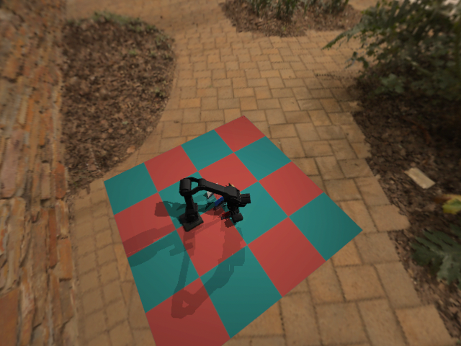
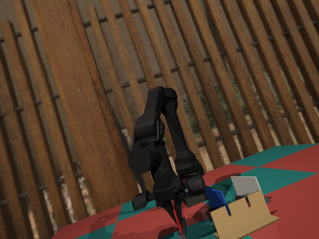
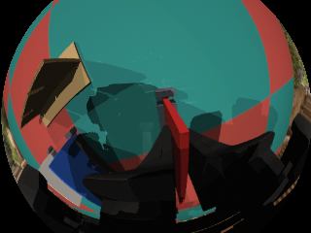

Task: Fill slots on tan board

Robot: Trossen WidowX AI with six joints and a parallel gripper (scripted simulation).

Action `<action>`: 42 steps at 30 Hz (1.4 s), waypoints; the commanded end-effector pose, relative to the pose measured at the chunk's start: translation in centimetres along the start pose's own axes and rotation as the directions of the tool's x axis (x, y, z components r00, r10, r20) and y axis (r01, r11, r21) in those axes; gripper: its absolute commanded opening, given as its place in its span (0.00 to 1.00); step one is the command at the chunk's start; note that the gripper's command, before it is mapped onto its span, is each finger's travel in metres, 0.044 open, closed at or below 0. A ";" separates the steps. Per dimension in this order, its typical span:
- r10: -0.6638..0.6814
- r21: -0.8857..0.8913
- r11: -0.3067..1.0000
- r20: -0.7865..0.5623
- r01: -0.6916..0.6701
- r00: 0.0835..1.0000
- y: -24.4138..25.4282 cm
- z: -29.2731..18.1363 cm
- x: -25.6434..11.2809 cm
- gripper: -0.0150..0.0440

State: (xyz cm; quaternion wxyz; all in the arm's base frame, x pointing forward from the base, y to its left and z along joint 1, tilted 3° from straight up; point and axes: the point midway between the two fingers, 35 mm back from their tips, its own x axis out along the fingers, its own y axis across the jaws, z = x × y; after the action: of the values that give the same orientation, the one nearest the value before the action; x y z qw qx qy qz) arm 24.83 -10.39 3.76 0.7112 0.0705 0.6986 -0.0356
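While the black arm [image 1: 217, 187] [image 2: 150, 113] bends low over the red & green checkered mat [image 1: 287, 241] [image 2: 299, 198] [image 3: 146, 29], its gripper [image 1: 225, 215] [image 2: 179, 220] [image 3: 170, 128] points down w/ jaws pinching the red board [image 2: 178, 220] [image 3: 181, 155], one finger on each side. Red board's upright, seen nearly edge-on in the ext. view, w/ its low end at the small gray holder [image 2: 182, 236] [image 3: 165, 92] on the mat. Can't tell if it's lifted at all; its notch is hidden too.

Tan board [image 2: 240, 217] [image 3: 68, 99] stands on its flat foot, apart from the gripper. Its 2 slots, cut down from the top edge, are both open, so 0 of 2 filled.

Blue board [image 1: 218, 202] [image 2: 215, 197] [image 3: 78, 162] is upright behind the tan board in the ext. view, btwn the gripper & the white board [image 1: 208, 194] [image 2: 245, 184] [image 3: 65, 186], which is also upright. Wrist view has blue & white next to each other, partly cut off by the gripper's dark parts. Slatted wood fence [image 2: 74, 108] fills the ext. bkgd.
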 end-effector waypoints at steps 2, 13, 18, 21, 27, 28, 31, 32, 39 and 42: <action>-0.001 0.005 1.000 -0.003 0.001 1.000 0.0 0.0 -0.4 0.25; -0.001 0.005 1.000 -0.003 0.001 1.000 0.0 0.0 -2.5 0.25; -0.001 0.005 1.000 -0.003 0.001 1.000 0.0 0.0 -3.5 0.25; -0.001 0.005 1.000 -0.003 0.001 1.000 0.0 0.0 -4.2 0.25; -0.001 0.005 1.000 -0.003 0.001 1.000 0.0 0.0 -5.6 0.25; -0.001 0.005 1.000 -0.003 0.001 1.000 0.0 0.0 -5.8 0.25; -0.001 0.005 1.000 -0.003 0.001 1.000 0.0 0.0 -6.5 0.25; -0.001 0.005 1.000 -0.003 0.001 1.000 0.0 0.0 -6.7 0.25; -0.001 0.005 1.000 -0.003 0.001 1.000 0.0 0.0 -8.4 0.25; -0.001 0.005 1.000 -0.003 0.001 1.000 0.0 0.1 -9.1 0.25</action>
State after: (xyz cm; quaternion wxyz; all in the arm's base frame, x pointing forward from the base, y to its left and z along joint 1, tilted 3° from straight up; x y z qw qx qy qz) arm 24.71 -10.81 12.13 0.7081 0.0740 0.7011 -0.0389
